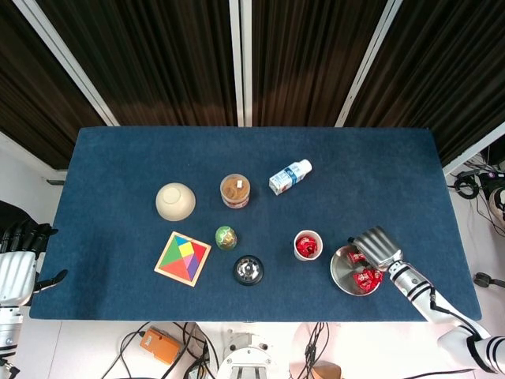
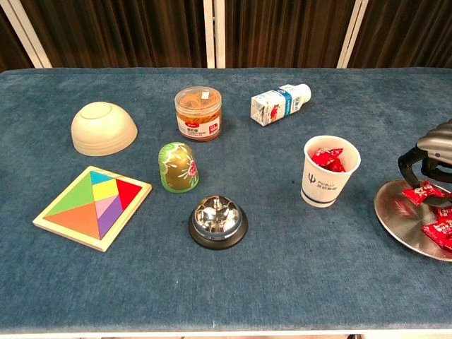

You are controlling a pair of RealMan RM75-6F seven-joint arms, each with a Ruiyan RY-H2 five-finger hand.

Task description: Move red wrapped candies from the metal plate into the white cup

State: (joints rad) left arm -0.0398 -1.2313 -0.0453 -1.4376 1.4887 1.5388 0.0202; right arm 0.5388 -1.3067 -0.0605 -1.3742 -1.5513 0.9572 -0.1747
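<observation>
counter: rectangular top covered in dark blue felt-like cloth [image 1: 379,166] | backdrop: dark brown pleated curtains [image 1: 158,55] behind the counter | frame: white metal bars [image 1: 241,55] crossing the curtains, some upright, some slanted | floor: pale, with black cables [image 1: 181,347] and an orange box [image 1: 161,344] below the counter's near edge | light: even, soft shadows
</observation>
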